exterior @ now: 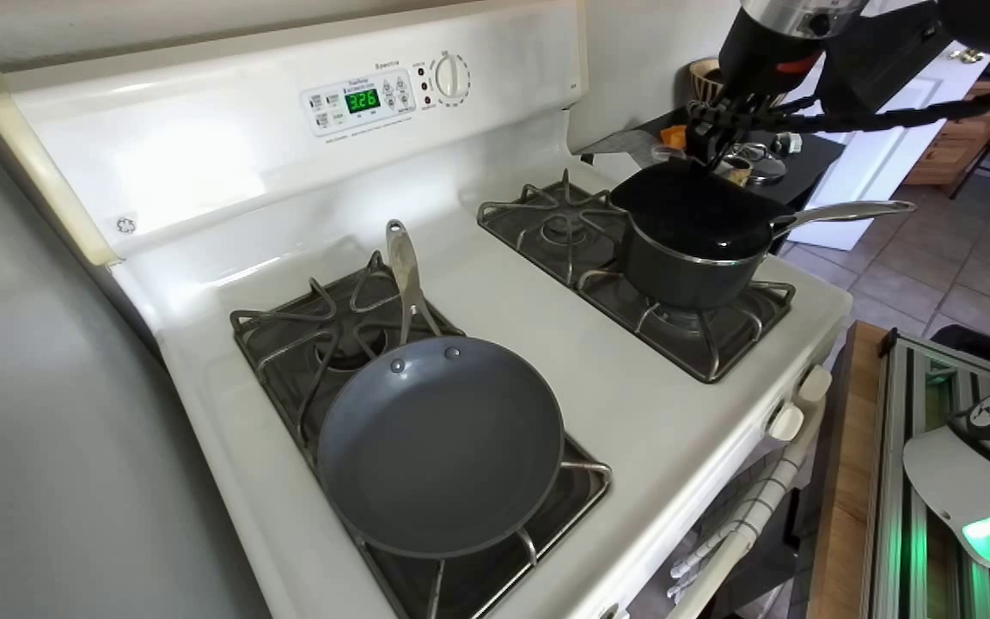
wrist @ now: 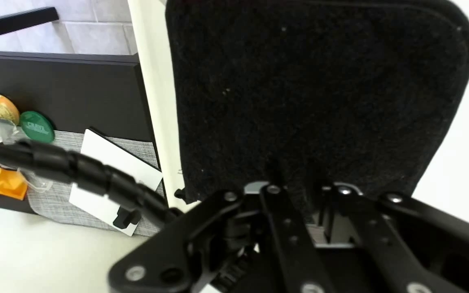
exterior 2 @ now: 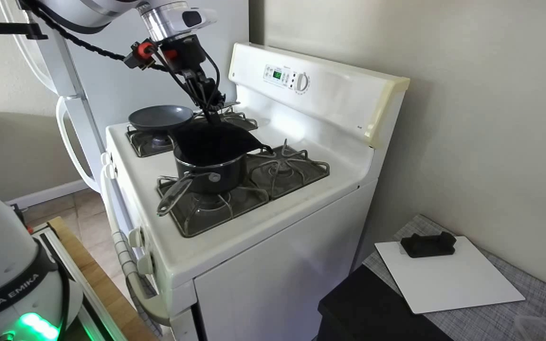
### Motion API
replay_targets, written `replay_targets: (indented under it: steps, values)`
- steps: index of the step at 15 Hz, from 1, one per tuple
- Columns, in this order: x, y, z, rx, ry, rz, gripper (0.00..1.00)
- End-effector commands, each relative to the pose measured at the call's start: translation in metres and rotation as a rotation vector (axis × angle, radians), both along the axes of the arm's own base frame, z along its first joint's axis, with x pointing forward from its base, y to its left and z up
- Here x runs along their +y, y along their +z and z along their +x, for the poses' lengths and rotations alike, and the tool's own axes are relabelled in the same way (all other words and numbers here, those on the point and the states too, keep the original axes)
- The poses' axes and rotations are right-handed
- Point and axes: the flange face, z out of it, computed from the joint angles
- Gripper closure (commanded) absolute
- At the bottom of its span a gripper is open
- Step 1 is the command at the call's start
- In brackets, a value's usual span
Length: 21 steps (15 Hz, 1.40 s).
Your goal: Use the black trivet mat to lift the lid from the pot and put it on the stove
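Observation:
The black trivet mat (exterior: 693, 211) is draped over the top of the pot (exterior: 675, 282) on a front burner of the white stove (exterior: 538, 318). My gripper (exterior: 705, 153) points down at the mat from above, and the mat rises toward it. In the wrist view my fingers (wrist: 295, 175) are close together against the mat (wrist: 320, 89), seemingly pinching it. The mat (exterior 2: 213, 142), pot (exterior 2: 223, 177) and gripper (exterior 2: 210, 112) also show in an exterior view. The lid is hidden, presumably under the mat; whether its knob is between my fingers cannot be seen.
A grey frying pan (exterior: 443, 447) sits on the burners at the stove's other side. The pot's metal handle (exterior: 847, 212) sticks out over the stove's edge. Beside the stove are a dark table and a white board (exterior 2: 448, 279) with a black holder (exterior 2: 428, 245).

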Motion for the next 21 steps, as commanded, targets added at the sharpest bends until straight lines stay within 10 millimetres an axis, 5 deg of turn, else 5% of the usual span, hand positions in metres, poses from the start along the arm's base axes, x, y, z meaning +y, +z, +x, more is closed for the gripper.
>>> replay_targets:
  steps: [1, 8, 21]
  values:
    - [0.003, -0.002, 0.003, 0.025, -0.006, 0.019, 0.56]
    - [0.000, -0.016, 0.002, 0.133, -0.014, 0.141, 0.00]
    - [-0.034, -0.039, 0.012, 0.161, -0.158, 0.362, 0.00]
